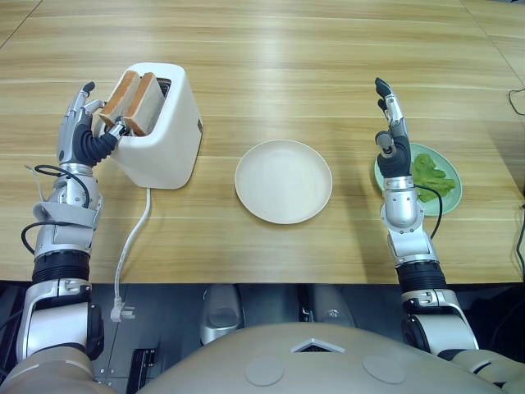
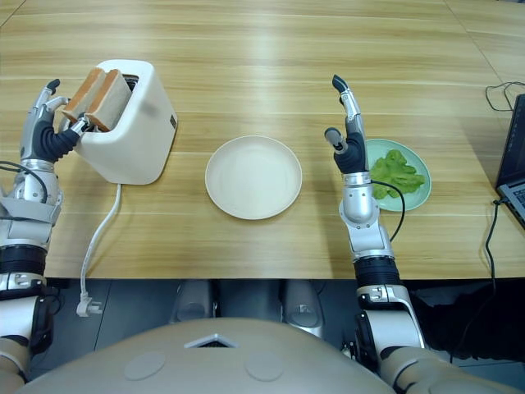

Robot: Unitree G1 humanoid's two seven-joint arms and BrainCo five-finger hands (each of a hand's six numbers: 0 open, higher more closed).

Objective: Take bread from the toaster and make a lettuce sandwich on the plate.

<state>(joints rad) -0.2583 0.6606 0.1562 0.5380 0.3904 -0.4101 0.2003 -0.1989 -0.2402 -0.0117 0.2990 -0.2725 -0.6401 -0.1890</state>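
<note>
My left robot hand (image 1: 82,131) pinches the outer bread slice (image 1: 117,97), which leans out of the toaster (image 1: 168,135) just right of it. My right robot hand (image 1: 394,135) stands open, fingers up, holding nothing, with the lettuce (image 1: 432,176) just right of it and the plate (image 1: 283,209) to its left.

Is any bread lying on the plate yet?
No, the plate is bare and both bread slices stand in the toaster.
</note>
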